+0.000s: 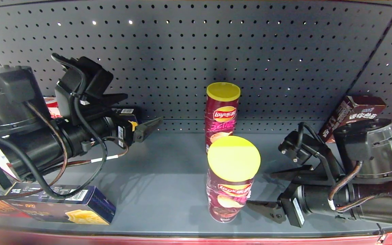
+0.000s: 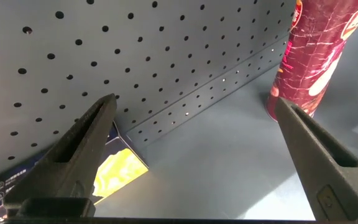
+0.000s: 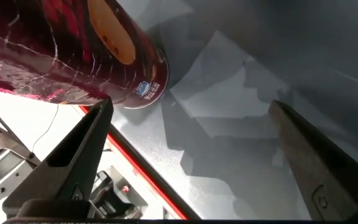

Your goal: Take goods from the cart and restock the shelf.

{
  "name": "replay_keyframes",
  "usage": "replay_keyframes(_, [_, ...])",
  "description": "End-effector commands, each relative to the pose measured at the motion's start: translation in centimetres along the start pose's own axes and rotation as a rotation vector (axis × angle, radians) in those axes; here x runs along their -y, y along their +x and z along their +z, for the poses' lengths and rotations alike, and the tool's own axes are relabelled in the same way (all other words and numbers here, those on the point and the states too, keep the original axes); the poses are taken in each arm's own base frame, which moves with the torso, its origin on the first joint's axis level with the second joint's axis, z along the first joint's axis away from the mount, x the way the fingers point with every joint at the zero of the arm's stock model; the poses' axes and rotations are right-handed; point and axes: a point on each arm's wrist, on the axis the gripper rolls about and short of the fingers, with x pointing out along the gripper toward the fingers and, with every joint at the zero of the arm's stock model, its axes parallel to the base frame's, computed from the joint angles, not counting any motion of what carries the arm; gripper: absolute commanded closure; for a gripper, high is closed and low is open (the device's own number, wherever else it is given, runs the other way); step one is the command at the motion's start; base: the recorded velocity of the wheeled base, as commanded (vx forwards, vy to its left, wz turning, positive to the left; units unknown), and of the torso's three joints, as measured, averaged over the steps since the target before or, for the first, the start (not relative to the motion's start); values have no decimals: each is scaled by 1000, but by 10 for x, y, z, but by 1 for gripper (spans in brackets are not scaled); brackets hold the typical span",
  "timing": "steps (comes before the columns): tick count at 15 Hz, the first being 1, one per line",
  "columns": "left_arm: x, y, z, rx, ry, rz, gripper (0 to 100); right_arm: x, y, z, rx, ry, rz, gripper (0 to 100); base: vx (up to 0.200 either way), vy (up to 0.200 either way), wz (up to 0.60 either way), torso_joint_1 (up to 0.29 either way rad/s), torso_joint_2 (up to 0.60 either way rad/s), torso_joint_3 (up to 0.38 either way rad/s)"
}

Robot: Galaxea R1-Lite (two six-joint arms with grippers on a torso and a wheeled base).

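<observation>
Two maroon chip cans with yellow lids stand upright on the grey shelf point(image 1: 162, 170). One can point(image 1: 222, 114) is near the pegboard. The other can point(image 1: 231, 183) is near the front edge. My left gripper point(image 1: 144, 108) is open, hovering at the back left and pointing toward the rear can point(image 2: 312, 62), well apart from it. My right gripper point(image 1: 259, 190) is open just to the right of the front can point(image 3: 73, 56). One of its fingers point(image 3: 82, 155) lies close to the can's base and nothing is between the fingers. Both wrist views show wide gaps in the left gripper point(image 2: 194, 102) and the right gripper point(image 3: 191, 104).
A dark blue box point(image 1: 60, 204) lies flat at the front left. Another dark box point(image 2: 120, 171) stands by the pegboard behind the left gripper. A brown box point(image 1: 352, 114) leans at the back right. The shelf's red front lip point(image 1: 182, 240) runs below.
</observation>
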Motion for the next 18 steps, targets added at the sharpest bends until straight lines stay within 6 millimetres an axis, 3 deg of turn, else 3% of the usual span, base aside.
replay_keyframes(1, [0, -1, -1, -2, 0, -1, 0, 0, -2, -1, 1, 0, -2, 0, 0, 0, 0, 0, 0, 0])
replay_keyframes(3, [1, -4, -3, -12, -1, -1, 0, 4, -21, 2, 57, 10, -26, 0, 0, 0, 0, 0, 0, 0])
replay_keyframes(5, [1, -20, 8, 25, 4, 6, 0, 15, -56, 6, 160, 32, -84, 0, 0, 0, 0, 0, 0, 0])
replay_keyframes(10, [8, -105, 28, 108, 13, 23, 0, 14, -140, -8, 451, 51, -233, 0, 0, 0, 0, 0, 0, 0])
replay_keyframes(14, [28, -204, 2, 146, 16, 32, 0, -1, -187, -68, 577, 43, -279, 0, 0, 0, 0, 0, 0, 0])
replay_keyframes(15, [31, -217, -4, 147, 16, 28, 0, -3, -190, -76, 594, 41, -280, 0, 0, 0, 0, 0, 0, 0])
replay_keyframes(16, [31, -217, -4, 147, 16, 28, 0, -3, -190, -76, 594, 41, -280, 0, 0, 0, 0, 0, 0, 0])
replay_keyframes(17, [43, -260, -28, 179, 19, 40, 0, -9, -205, -106, 666, 36, -286, 0, 0, 0, 0, 0, 0, 0])
replay_keyframes(18, [48, -274, -40, 173, 21, 48, 0, -12, -208, -119, 688, 39, -295, 0, 0, 0, 0, 0, 0, 0])
